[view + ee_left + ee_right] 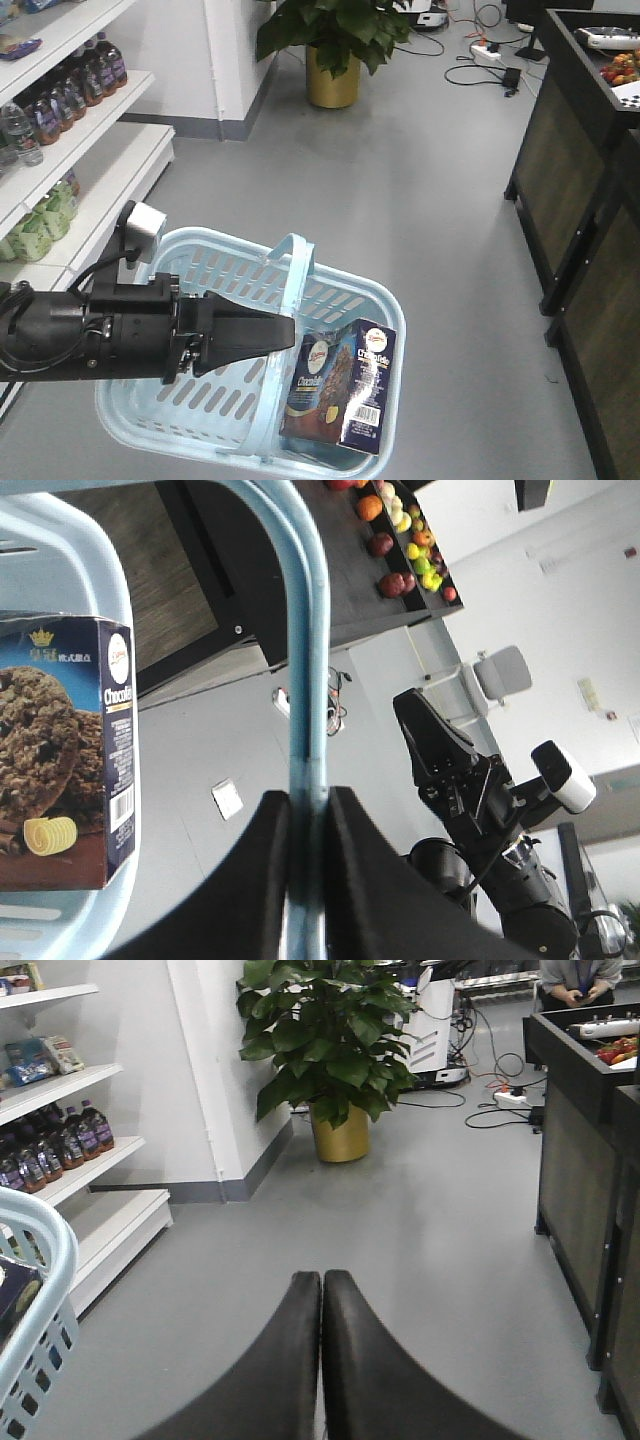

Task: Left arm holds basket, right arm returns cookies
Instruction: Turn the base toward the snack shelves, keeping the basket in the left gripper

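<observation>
Front camera, left arm: the left claw (284, 336) is pinching the arched handle (297, 262) of the light blue basket (190, 250), holding it up over the grey floor (400, 200) beside shelves (100, 165) of bottles.
Front camera, cargo: the navy Danisa cookie box (345, 385) is standing tilted inside the basket, in the corner on the handle's far side from the arm.
Left wrist camera, grip: the black fingers (250, 880) are pressing on the handle bar (305, 630) from both sides with no gap showing. The cookie box (60, 750) is sitting just beside the bar.
Left wrist camera, background: the right claw (412, 708) is hanging well apart from the basket, apparently pressed together and carrying nothing.
Right wrist camera, right arm: the right claw (322, 1280) is showing its two fingers pressed together and empty. It is pointing across open floor toward a potted plant (330, 1040), with the basket rim (50, 1250) edging in at the frame's side.
Step in hand, as judged: the reach for the cookies is not yet under way.
Doing it well:
- The right claw should be swinging toward the basket and spreading before it descends.
- It should be taking the box across its narrow faces, on the side away from the handle.
- It should be lifting straight up until the box clears rim and handle.
- The left claw should be holding the basket level throughout.
</observation>
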You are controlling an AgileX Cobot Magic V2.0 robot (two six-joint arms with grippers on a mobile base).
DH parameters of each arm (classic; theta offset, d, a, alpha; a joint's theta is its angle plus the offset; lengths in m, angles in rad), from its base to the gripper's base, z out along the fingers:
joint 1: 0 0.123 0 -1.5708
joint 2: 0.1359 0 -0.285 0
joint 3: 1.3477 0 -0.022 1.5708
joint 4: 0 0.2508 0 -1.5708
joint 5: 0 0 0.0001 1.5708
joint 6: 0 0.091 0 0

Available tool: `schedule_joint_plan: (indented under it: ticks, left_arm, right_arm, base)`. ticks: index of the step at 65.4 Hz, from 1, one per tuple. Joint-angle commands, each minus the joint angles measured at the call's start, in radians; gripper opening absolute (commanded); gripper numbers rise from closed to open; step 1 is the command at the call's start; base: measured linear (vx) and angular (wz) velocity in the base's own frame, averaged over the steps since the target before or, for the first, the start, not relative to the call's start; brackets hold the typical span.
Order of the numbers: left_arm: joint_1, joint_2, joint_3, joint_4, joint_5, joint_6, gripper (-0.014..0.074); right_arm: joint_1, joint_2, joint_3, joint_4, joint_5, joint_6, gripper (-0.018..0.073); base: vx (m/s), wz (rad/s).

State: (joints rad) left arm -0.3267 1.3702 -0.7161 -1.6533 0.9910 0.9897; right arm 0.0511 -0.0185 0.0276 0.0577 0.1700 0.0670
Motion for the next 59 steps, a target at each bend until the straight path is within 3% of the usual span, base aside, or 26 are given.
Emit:
schedule_joint_plan:
  ticks: [1, 59]
  left_arm:
    - [-0.005, -0.032, -0.030, -0.120, 0.056, 0.019, -0.0008]
    - [-0.005, -0.032, -0.030, -0.120, 0.056, 0.019, -0.0008]
  right_arm:
    - [0.000, -0.003, 0.020, -0.003, -0.073, -0.002, -0.0008]
    - [0.000, -0.003, 0.020, -0.003, -0.073, -0.002, -0.0008]
  base:
    - [0.17, -0.33]
    - [0.24, -0.14]
